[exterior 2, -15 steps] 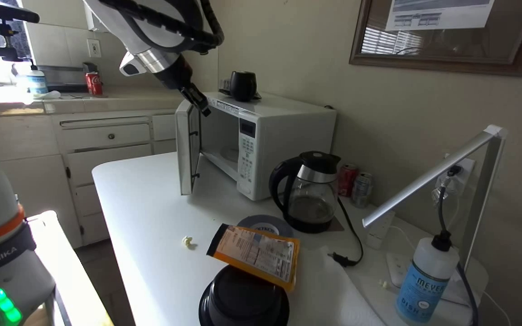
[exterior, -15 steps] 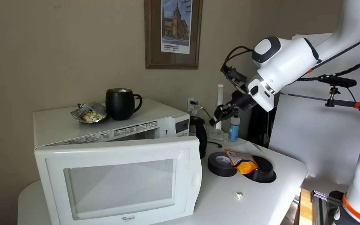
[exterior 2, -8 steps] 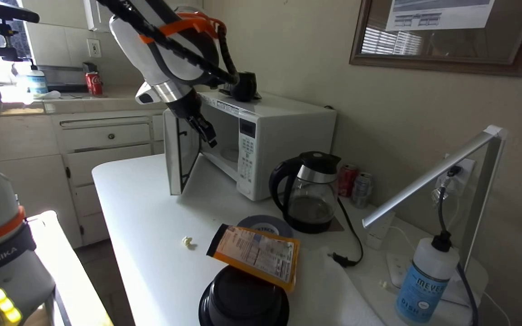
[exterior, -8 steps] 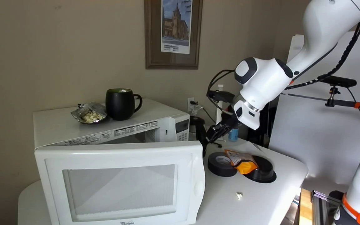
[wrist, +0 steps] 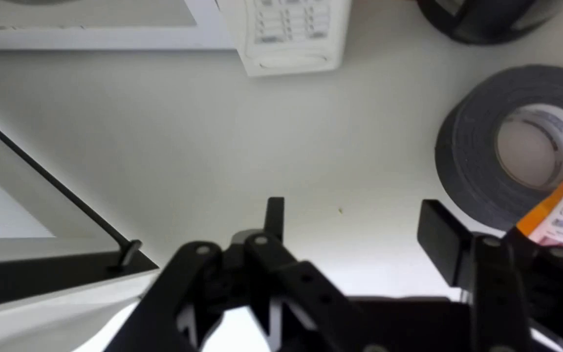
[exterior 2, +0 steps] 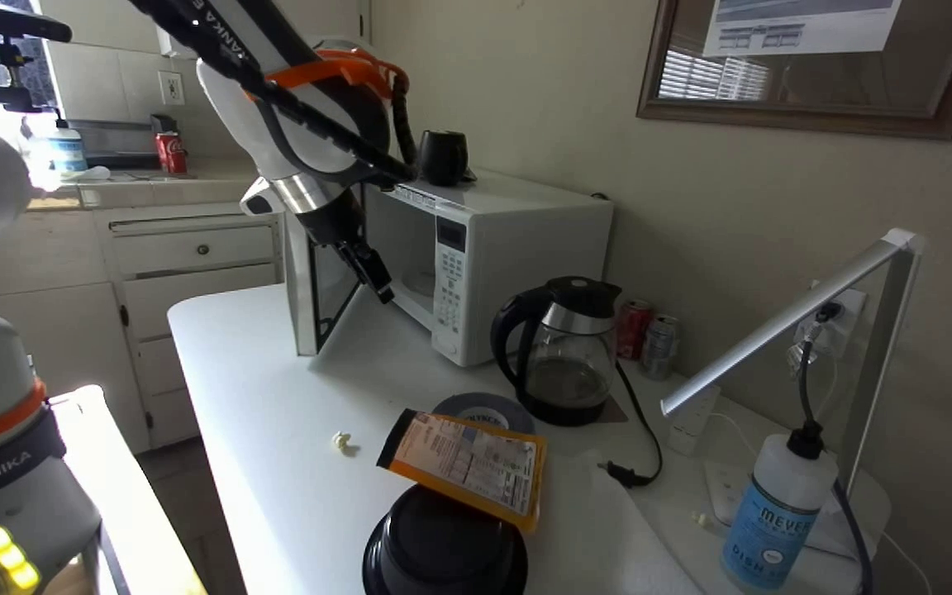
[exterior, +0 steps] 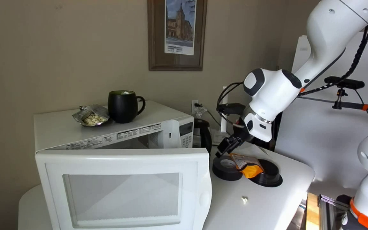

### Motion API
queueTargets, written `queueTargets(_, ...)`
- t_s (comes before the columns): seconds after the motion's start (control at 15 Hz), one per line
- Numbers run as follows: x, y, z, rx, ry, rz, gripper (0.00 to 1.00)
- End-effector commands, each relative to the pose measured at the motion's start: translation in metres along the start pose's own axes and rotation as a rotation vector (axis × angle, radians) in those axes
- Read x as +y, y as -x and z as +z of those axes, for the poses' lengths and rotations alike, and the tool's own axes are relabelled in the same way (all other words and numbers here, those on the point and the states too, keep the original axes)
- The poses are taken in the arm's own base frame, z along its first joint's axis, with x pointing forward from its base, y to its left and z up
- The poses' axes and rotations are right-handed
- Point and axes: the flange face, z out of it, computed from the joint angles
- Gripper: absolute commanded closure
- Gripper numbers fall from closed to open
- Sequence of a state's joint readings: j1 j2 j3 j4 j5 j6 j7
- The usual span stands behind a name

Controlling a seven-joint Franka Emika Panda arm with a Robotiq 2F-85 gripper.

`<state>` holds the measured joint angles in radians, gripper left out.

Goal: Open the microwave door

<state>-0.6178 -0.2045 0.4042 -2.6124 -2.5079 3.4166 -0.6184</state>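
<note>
The white microwave [exterior: 158, 111] has its microwave door [exterior: 123, 163] swung well out from its face, so the dark cavity shows in an exterior view beside the button panel [exterior 2: 449, 281]. In the wrist view the door's inner side [wrist: 17, 249] is at lower left, with a small black latch hook on it. My gripper [wrist: 353, 212] stands open, its two fingers wide apart and only white tabletop between them. In an exterior view the gripper [exterior 2: 383, 293] hangs low over the table, past the door's free edge and in front of the cavity. No contact with the door shows.
A black mug [exterior: 123, 107] and a foil bag [exterior: 92, 115] sit on the microwave. Near the gripper lie a tape roll [wrist: 496, 146], an orange packet [exterior 2: 468, 467] and a black bowl [exterior 2: 443, 545]. The kettle [exterior 2: 571, 347] stands beside the microwave.
The door has swung farther out from the microwave. My gripper has come down toward the table, first leftward and then slightly back in an exterior view, and its fingers have spread.
</note>
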Motion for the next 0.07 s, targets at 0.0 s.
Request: queueTargets(0.0, -0.0049, -0.0082, 0.0007, 0.035, -0.004, 0.004, 0.15)
